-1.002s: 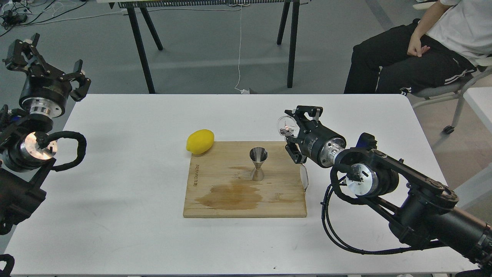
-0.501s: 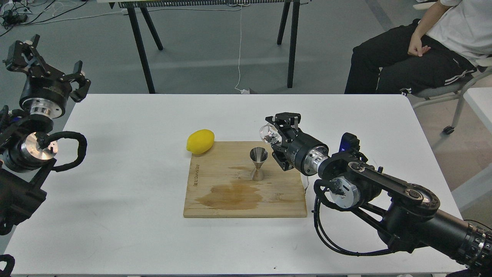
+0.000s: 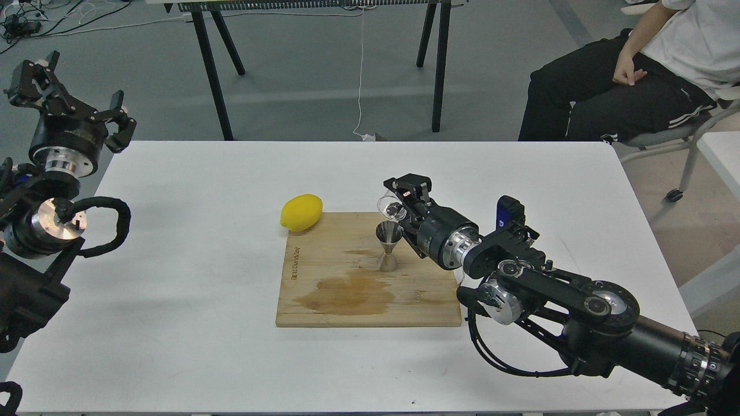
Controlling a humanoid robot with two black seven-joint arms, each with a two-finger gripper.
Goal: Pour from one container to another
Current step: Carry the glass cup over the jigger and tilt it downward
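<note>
The steel jigger (image 3: 388, 247) stands upright on the wooden cutting board (image 3: 324, 300), near its middle. Just above the jigger's mouth and slightly to its right, my right gripper (image 3: 400, 203) is shut on the clear glass cup (image 3: 390, 207). The cup is tipped only slightly, with its mouth still facing up. My left gripper (image 3: 69, 95) is raised off the table's far left corner, open and holding nothing.
A yellow lemon (image 3: 300, 212) lies at the board's back left corner. A wet stain (image 3: 347, 294) darkens the board in front of the jigger. A seated person (image 3: 636, 69) is beyond the table's far right; black table legs (image 3: 211, 69) stand behind.
My right arm has carried the glass cup leftward and a little down, from beside the board's right edge to just above the jigger. The left arm has stayed still.
</note>
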